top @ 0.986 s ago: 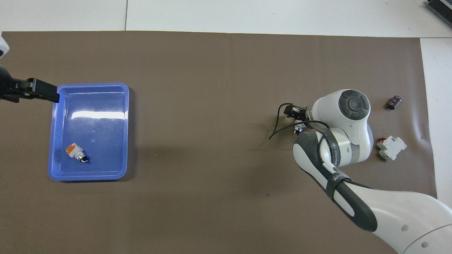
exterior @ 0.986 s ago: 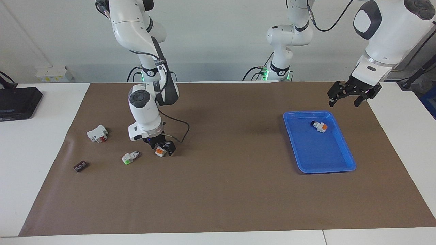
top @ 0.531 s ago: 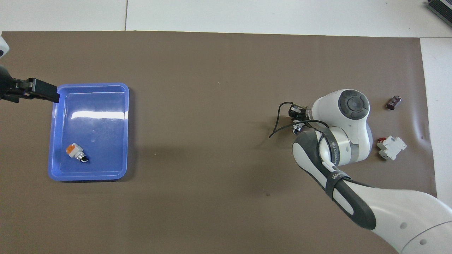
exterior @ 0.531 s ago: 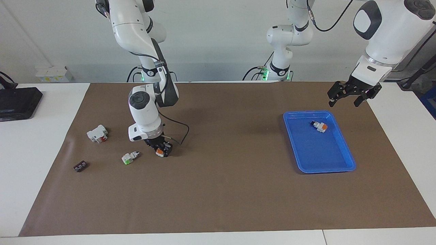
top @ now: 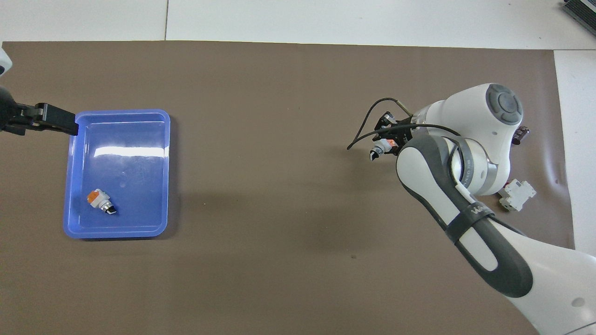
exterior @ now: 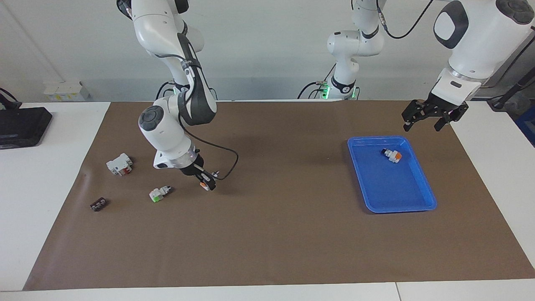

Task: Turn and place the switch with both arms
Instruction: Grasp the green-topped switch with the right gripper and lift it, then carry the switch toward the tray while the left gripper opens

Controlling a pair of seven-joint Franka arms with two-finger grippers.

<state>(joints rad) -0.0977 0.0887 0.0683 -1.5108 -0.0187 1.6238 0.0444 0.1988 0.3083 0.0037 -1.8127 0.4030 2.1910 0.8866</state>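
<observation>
My right gripper [exterior: 206, 183] is shut on a white switch [exterior: 204, 184] with an orange face and holds it tilted just above the brown mat; it also shows in the overhead view [top: 382, 148], in the right gripper [top: 387, 141]. A twin with a green face [exterior: 158, 193] lies on the mat beside it, toward the right arm's end. Another twin [exterior: 392, 155] [top: 98, 199] lies in the blue tray [exterior: 401, 207] [top: 116, 232]. My left gripper [exterior: 421, 124] [top: 58, 122] waits open in the air by the tray's corner.
A larger white block with a red part [exterior: 119, 163] [top: 516, 194] and a small flat dark piece [exterior: 98, 204] [top: 520, 134] lie on the mat toward the right arm's end. A black device [exterior: 21, 125] sits on the white table off the mat.
My right arm has raised the orange-faced switch off the mat and swung its wrist to a tilt. The left arm has not moved.
</observation>
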